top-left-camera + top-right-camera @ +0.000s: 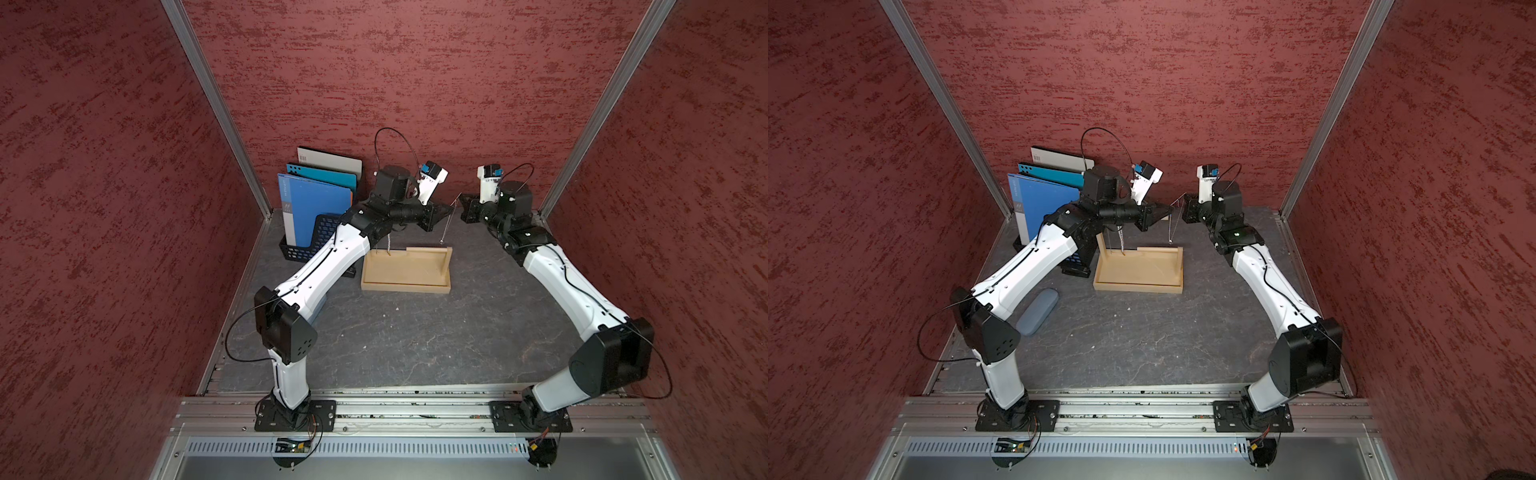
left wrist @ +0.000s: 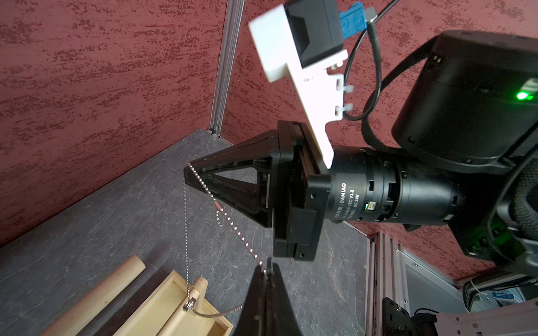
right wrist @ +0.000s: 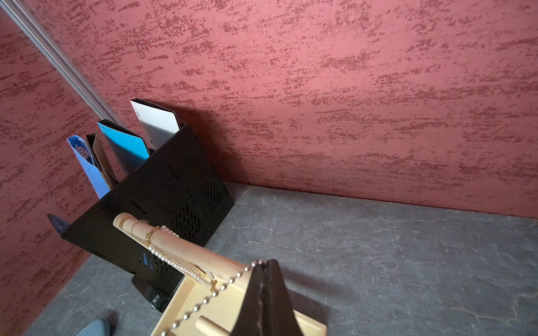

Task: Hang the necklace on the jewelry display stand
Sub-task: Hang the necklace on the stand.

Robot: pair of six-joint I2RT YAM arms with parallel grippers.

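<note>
You had both pairs of fingers pressed together on the ball-chain necklace. The left fingers pinched it at their very tips and the right fingers nipped another stretch, so a short run of beads spanned the gap between the two tips. From the right tips a longer length dropped straight down to a small metal ring, and a further strand curved from that ring back under the left fingers. All of it hung clear above the jewelry display stand, on no arm yet. Whether the ring touched the wood, I could not tell. The long dowel arm lay below and beyond the right fingertips and already carried a pearl strand and a gold chain. The necklace looked light and wholly limp, likely to swing with any quick move, and its round beads could roll out of a flat pinch. I judged the beads themselves the best place to hold, with the two tips kept apart so the loop stayed open for the dowel's free end. The ring would probably snag on the strands already there.
</note>
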